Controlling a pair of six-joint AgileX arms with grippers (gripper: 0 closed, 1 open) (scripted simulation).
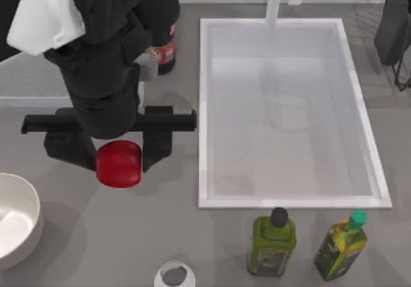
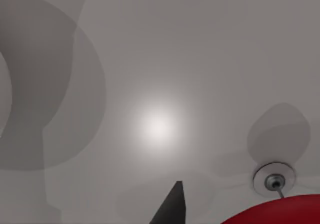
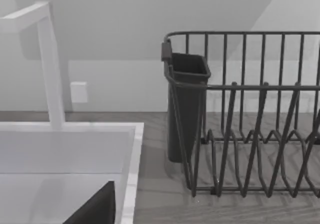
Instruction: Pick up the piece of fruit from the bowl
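At the far left of the table the bowl sits with its thick white rim showing and nothing red inside it. Just to its right, clear of the rim, my left gripper hangs over bare grey counter with its fingers clamped on the piece of fruit — one dark finger on each side of the glossy red round. My left wrist view agrees: a curve of red fruit at the frame's edge, a dark fingertip beside it, and the counter well below. So I judge the pick as essentially done; the fruit is out of the bowl and off the surface.

What worries me is the grip itself. The fruit is smooth and rounded, and the fingers meet it only on its sides — a quick swing or a slight loosening could let it roll out and drop to the counter. Behind my arm stands the dark bottle with a red label, near enough that a careless lift could tip it. A small white-rimmed cup sits near the front edge below me.

Farther right lie the white sink and two green bottles. My right arm is parked at the far right near the dish rack; I cannot tell how its fingers stand.
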